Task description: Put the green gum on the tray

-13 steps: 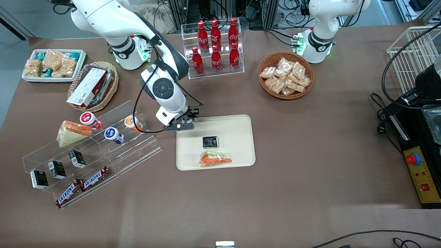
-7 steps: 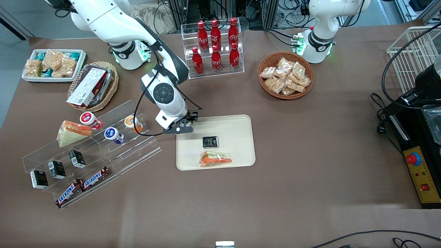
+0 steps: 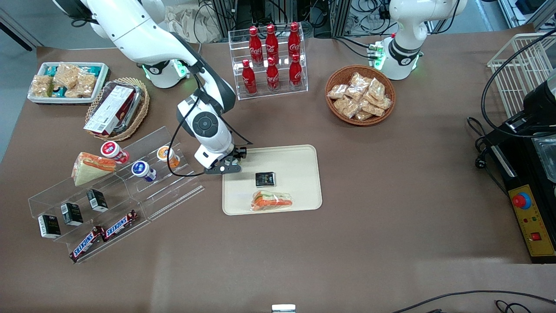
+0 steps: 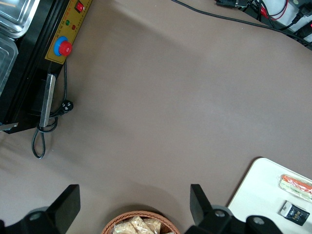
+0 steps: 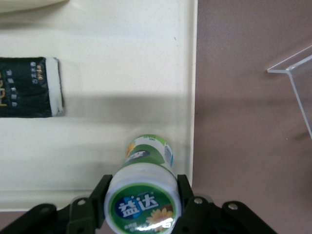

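Pincer (image 5: 141, 204) grasping green gum (image 5: 145, 187) over tray (image 3: 299, 165) corner | tray holds black packet (image 3: 265, 178), sandwich (image 3: 272, 201)

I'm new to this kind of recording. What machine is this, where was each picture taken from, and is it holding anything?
A white robot arm works over a brown table. One camera faces it from the front; two ride the wrists. Its two-finger gripper is shut on the small white green-lidded gum bottle, over the corner of the large cream plastic tray nearest the clear acrylic shelf. On the tray lie a wrapped sandwich and a small black packet.
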